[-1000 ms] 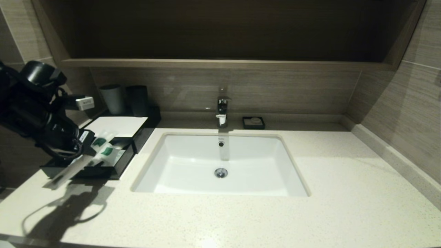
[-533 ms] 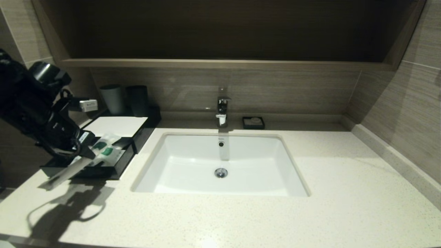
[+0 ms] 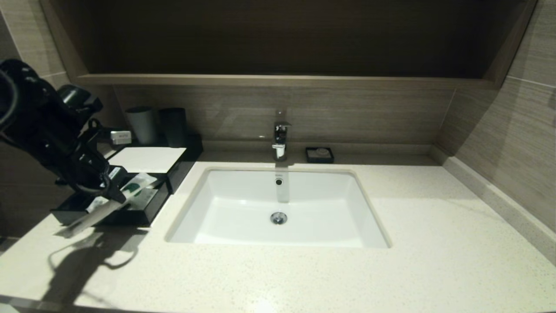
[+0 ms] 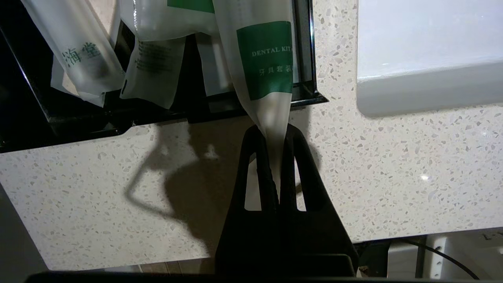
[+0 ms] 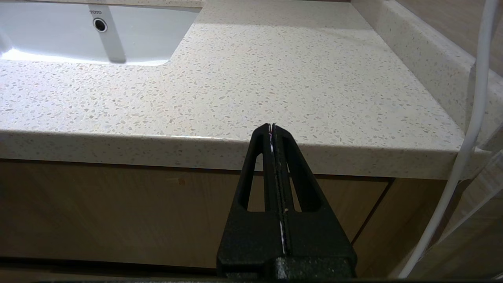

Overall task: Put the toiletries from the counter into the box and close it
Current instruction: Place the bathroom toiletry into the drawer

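My left gripper (image 3: 118, 194) (image 4: 275, 131) is shut on a long translucent sachet (image 4: 265, 59) with a green label. It hangs at the front edge of the box's open drawer (image 3: 154, 208). The labelled end (image 3: 135, 187) reaches over the drawer, and the other end sticks out over the counter (image 3: 304, 274). Other sachets (image 4: 78, 51) (image 4: 155, 70) lie in the drawer, leaning on its black front rim (image 4: 157, 118). The box's white top panel (image 3: 147, 158) sits behind. My right gripper (image 5: 272, 127) is shut on nothing, in front of the counter's front edge at the right.
The white sink basin (image 3: 278, 208) lies just right of the box, with a faucet (image 3: 280, 139) behind it. A small black soap dish (image 3: 319, 154) stands by the faucet. A grey cup and a dark cup (image 3: 141, 125) (image 3: 173, 126) stand behind the box. A wall closes the left side.
My left arm has moved right and down toward the drawer, carrying the sachet so that its labelled end lies further over the drawer. The right arm has not moved.
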